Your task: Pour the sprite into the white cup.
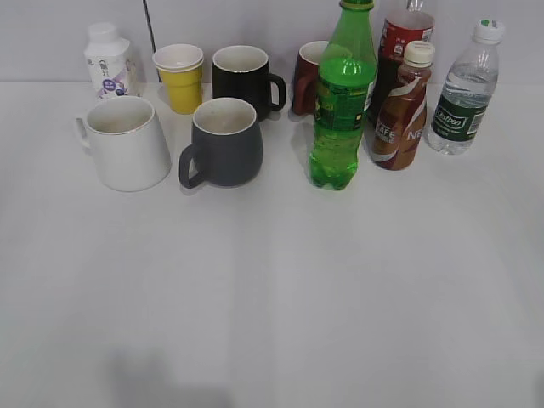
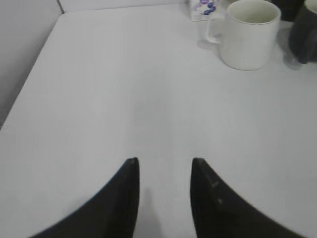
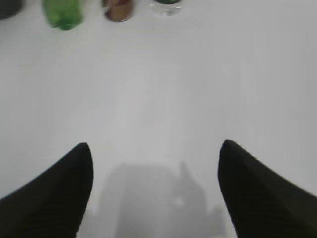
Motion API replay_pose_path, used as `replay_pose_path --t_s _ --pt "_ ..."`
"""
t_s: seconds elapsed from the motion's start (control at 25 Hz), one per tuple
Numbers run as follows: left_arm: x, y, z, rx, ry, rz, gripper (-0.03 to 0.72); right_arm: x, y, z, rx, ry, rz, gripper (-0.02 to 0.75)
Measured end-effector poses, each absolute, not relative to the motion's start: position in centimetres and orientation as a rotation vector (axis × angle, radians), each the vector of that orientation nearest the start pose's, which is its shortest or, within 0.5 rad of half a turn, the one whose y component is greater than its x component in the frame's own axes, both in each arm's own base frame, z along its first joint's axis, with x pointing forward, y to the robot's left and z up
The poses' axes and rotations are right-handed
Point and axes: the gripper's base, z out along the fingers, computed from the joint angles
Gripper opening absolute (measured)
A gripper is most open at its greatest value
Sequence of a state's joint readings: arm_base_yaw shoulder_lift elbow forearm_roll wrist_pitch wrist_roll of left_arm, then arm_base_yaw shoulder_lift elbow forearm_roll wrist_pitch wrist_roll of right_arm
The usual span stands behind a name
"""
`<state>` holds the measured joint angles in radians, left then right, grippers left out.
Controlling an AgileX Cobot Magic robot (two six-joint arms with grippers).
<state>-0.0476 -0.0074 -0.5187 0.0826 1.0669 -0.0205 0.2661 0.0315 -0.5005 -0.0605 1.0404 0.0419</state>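
While both grippers hang over the bare near part of the white table, neither one holds anything. The left gripper has its two dark fingers apart with a narrow gap between them, and only table surface shows in that gap. The right gripper has its fingers spread wide, again with nothing between them. Neither gripper appears in the exterior view.

All the objects stand at the far side of the table. I count five cups and five bottles. In the nearer row, from the left: the white cup, upright and with its handle on its left side, then a dark grey mug just beside it, then the sprite, upright with its cap on, and a brown drink bottle near its right. Behind them stand a small white bottle with purple print, a yellow cup, a black mug, a dark red mug, a red-labelled bottle and a clear water bottle.

In the left wrist view the white cup is far ahead and to the right of the fingers. In the right wrist view the sprite is far ahead and to the left, only its base showing.
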Motion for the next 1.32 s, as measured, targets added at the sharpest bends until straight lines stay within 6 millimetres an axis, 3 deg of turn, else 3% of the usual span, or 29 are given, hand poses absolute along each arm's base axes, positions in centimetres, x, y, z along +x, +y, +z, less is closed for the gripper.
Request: replay_pose_path --t_s 0.2,1.32 --pt "-0.86 0.67 28.21 -0.013 2.022 0.077 0.269 -0.41 -0.58 27.91 -0.155 2.012 0.078 0.588" --pt "-0.86 0.67 28.21 -0.013 2.022 0.078 0.236 -0.44 -0.59 27.88 -0.148 2.010 0.075 0.588"
